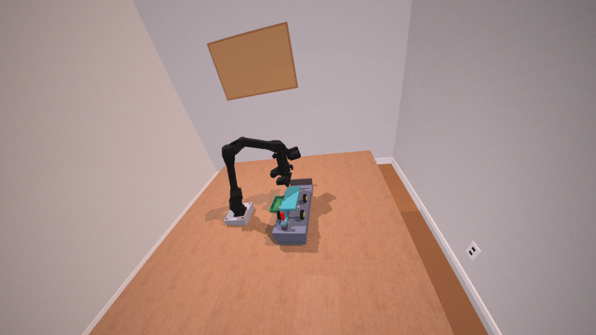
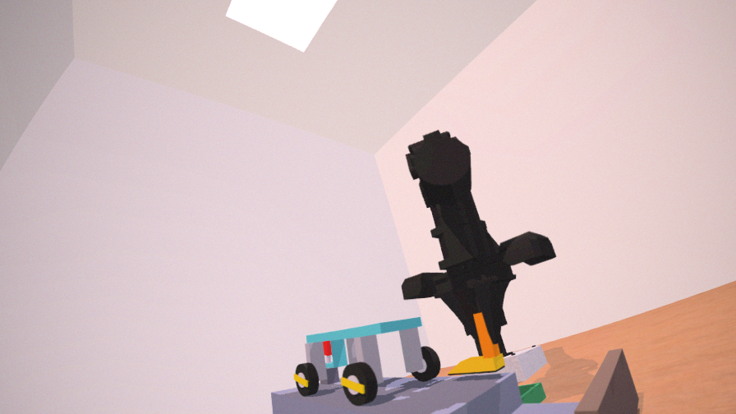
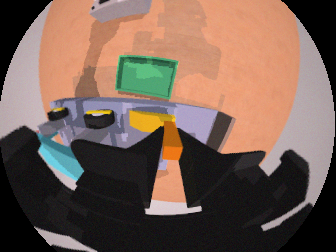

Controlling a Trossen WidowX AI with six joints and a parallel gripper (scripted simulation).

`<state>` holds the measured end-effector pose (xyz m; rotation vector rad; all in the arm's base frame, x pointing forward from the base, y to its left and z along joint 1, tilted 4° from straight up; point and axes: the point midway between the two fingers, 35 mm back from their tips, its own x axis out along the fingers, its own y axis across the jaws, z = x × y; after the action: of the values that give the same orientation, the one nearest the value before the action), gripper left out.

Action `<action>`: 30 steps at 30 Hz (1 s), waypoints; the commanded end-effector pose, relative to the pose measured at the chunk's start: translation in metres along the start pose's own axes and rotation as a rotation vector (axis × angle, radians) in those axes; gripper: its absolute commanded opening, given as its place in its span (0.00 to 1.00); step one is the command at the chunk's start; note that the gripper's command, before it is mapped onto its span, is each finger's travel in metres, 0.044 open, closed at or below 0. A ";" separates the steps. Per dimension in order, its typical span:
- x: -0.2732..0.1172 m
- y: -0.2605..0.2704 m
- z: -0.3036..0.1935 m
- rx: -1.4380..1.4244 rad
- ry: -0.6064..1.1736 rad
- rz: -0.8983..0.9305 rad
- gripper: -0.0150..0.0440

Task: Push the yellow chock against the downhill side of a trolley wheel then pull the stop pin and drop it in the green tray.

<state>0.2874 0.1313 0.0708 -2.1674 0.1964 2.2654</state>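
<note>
Your hand (image 1: 287, 184) (image 2: 492, 354) (image 3: 170, 130) grips the chock (image 2: 476, 364) (image 3: 146, 120) by its handle; lower it flat, then slide towards nine o'clock in the exterior view.

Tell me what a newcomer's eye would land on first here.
First, the big black arm, its pincer closed on the orange handle of a yellow wedge at the ramp. Next, the turquoise-topped trolley standing on that ramp, and the green tray beside it.
</note>
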 end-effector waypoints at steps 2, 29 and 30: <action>0.008 0.002 0.001 -0.004 -0.001 0.005 0.25; 0.006 0.024 0.000 -0.004 -0.001 0.007 0.25; 0.006 0.025 0.000 -0.004 -0.001 0.007 0.25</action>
<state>0.2851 0.1103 0.0670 -2.1653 0.1993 2.2720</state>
